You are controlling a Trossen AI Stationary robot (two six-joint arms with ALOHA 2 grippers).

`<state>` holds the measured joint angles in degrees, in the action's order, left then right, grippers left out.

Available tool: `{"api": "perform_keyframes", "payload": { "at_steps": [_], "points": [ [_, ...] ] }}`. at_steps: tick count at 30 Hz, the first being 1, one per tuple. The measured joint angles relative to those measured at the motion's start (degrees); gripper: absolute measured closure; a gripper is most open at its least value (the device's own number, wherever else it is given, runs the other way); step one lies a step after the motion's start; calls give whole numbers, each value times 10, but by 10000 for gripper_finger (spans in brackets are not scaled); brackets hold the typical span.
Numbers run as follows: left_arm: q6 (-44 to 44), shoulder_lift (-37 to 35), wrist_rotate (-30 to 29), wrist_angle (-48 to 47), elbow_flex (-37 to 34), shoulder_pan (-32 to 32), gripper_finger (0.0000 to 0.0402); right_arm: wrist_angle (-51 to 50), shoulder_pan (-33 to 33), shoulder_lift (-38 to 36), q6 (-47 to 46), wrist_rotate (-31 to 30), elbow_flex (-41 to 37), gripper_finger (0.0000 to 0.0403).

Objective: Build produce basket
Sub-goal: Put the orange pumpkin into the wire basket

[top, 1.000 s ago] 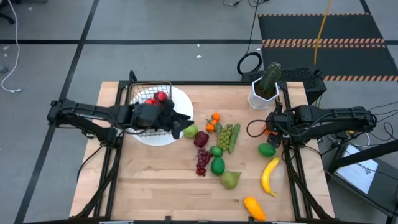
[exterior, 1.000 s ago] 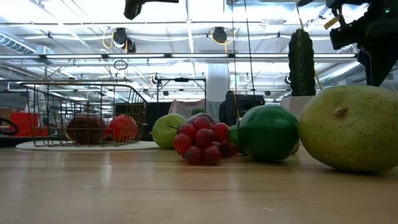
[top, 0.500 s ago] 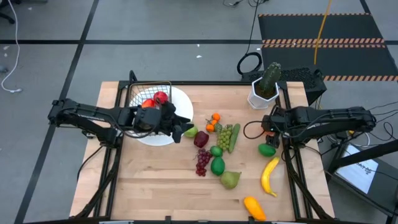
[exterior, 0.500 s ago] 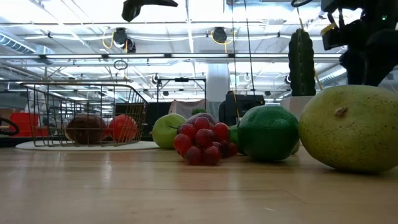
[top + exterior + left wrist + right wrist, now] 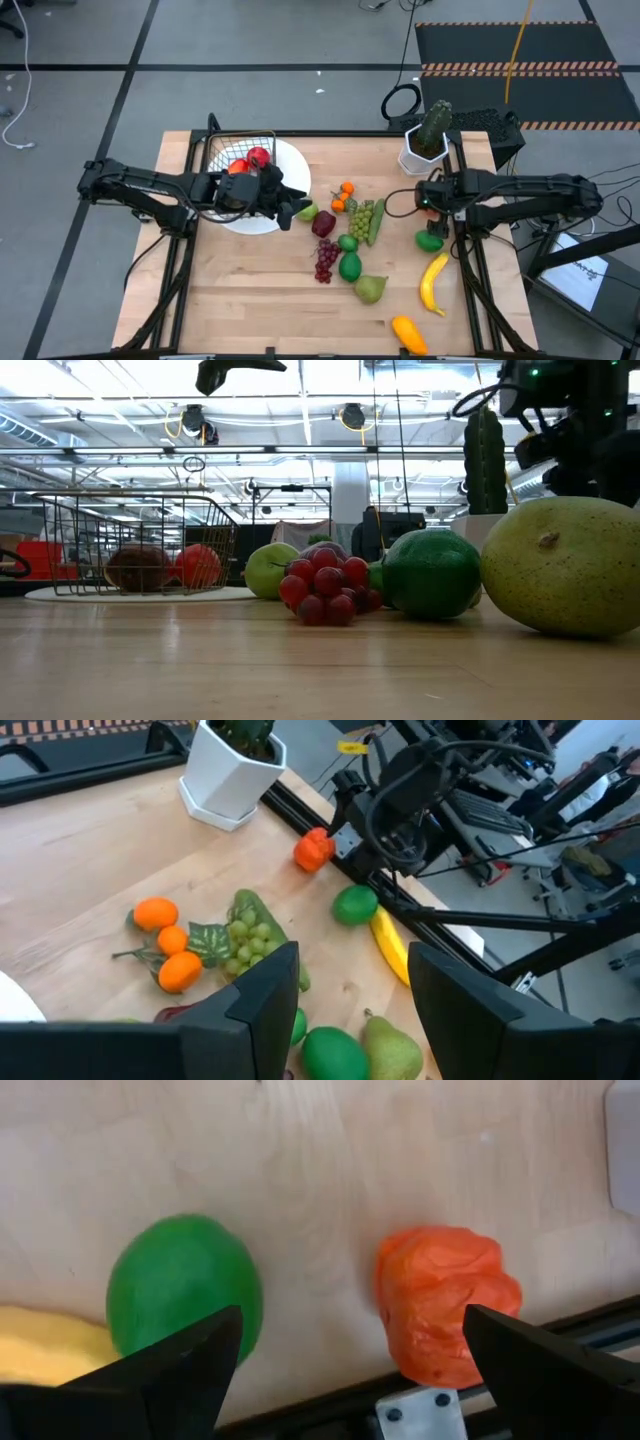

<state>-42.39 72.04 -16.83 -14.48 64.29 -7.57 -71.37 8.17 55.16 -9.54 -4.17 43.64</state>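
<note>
The wire basket (image 5: 240,158) stands on a round white plate (image 5: 285,160) at the far left, with red apples (image 5: 257,156) inside. My left gripper (image 5: 295,208) hovers open beside the plate's right edge, near a green apple (image 5: 306,212), with nothing between its fingers (image 5: 265,1010). Loose produce lies mid-table: oranges (image 5: 344,196), green grapes (image 5: 360,215), red grapes (image 5: 325,258), limes and a pear (image 5: 370,289). My right gripper (image 5: 352,1320) points down, open, above a lime (image 5: 185,1290) and an orange-red toy vegetable (image 5: 445,1315), touching neither.
A cactus in a white pot (image 5: 425,140) stands at the far right, just beyond my right gripper. A banana (image 5: 433,282) and an orange piece (image 5: 408,333) lie near the right front. A black frame rail (image 5: 440,1405) runs beside the orange-red vegetable. Bare wood lies at the front left.
My right gripper has sunk toward the table and shifted a little toward the table's left, rolling about its own axis, and now hangs over the orange-red vegetable and the lime.
</note>
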Motion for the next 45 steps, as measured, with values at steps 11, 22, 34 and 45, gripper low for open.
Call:
{"api": "perform_keyframes", "payload": {
  "at_steps": [11, 22, 34, 45],
  "points": [
    [-12, 0, 3, 12, 0, 0, 213, 9, 71, 47, 16, 43, 1, 27],
    [-26, 0, 3, 14, 0, -3, 213, 1, 106, 91, 63, 25, 58, 27],
    [-29, 0, -1, 15, 0, -1, 213, -32, 185, 164, 193, -19, 59, 5],
    [-29, 0, -2, 15, 0, 0, 213, -28, 200, 181, 245, -16, 56, 6]
  ]
}}
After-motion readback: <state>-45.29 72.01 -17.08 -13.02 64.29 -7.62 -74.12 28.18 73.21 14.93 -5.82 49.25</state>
